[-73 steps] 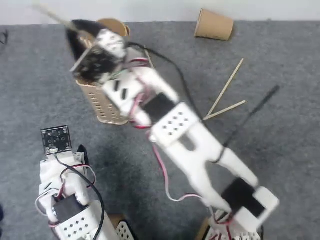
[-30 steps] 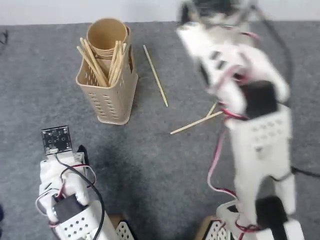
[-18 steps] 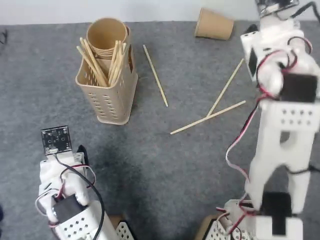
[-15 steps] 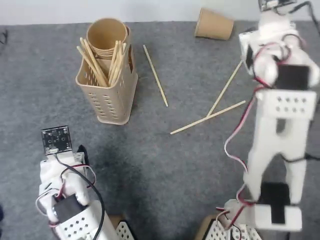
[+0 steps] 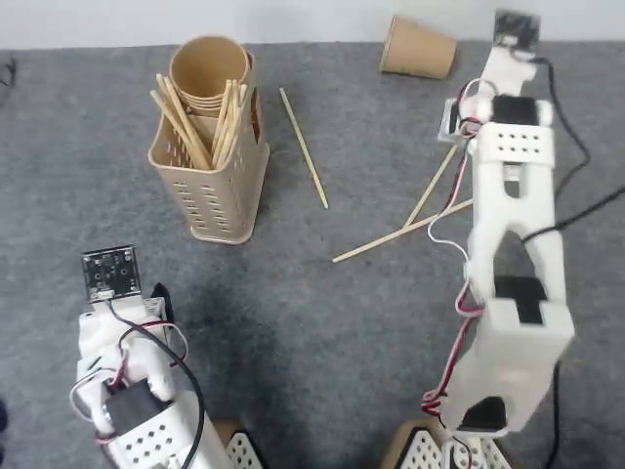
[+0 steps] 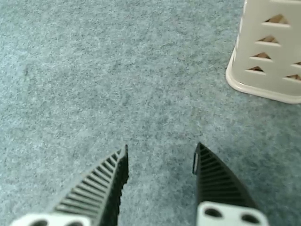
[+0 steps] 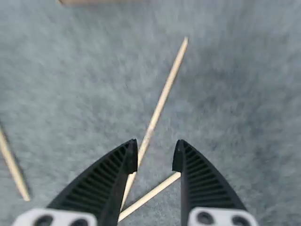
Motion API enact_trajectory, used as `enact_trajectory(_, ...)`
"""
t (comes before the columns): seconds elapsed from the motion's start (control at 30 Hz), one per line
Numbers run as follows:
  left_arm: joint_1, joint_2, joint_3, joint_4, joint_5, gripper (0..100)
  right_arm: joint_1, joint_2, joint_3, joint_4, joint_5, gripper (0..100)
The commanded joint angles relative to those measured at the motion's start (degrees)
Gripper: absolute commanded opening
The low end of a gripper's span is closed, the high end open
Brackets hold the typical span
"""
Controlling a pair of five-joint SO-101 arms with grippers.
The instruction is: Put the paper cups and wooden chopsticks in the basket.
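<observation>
Beneath its arm (image 5: 513, 205), the parted right hand (image 7: 155, 155) frames a chopstick (image 7: 165, 87).

No words, labels, numbers or signs can be read anywhere; neither on the basket (image 5: 210, 176) nor the paper cups (image 5: 418, 47).

Beige slotted basket (image 5: 220, 195) stands upright over on the left. A stack of brown paper cups (image 5: 207, 66) sits inside it, mouths up, poking above the rim. Chopsticks (image 5: 182, 119) are packed in around the stack, leaning at angles, tips well above the rim. Out on the grey carpet (image 5: 322, 332), a lone chopstick (image 5: 304, 148) lies flat just right of the basket, diagonal, not touching it. Further right lie two more. The steep one (image 5: 430, 189) has its near end coming down to the long shallow one (image 5: 395, 235). At the far edge, a loose cup (image 5: 418, 47) lies on its side.
</observation>
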Motion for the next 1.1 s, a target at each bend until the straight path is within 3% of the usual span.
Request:
enact_trajectory(0.0, 0.3, 0.2, -0.2, -1.1, -0.6, 21, 0.8, 4.8, -0.3, -2.8, -0.8, 13.3)
enact_trajectory(0.13, 0.3, 0.2, -0.2, -1.1, -0.6, 21, 0.9, 12.1, -3.3, -5.1, -0.4, 13.3)
enact_trajectory(0.3, 0.3, 0.2, -0.2, -1.1, -0.6, 21, 0.3, 19.7, -13.5, -2.5, 6.4, 13.3)
enact_trajectory(0.5, 0.3, 0.2, -0.2, -1.1, -0.6, 21, 0.2, 24.3, -25.4, 4.6, 6.5, 13.3)
enact_trajectory(1.07, 0.3, 0.2, -0.2, -1.1, -0.6, 21, -1.0, 41.0, -43.9, 7.8, 6.7, 13.2)
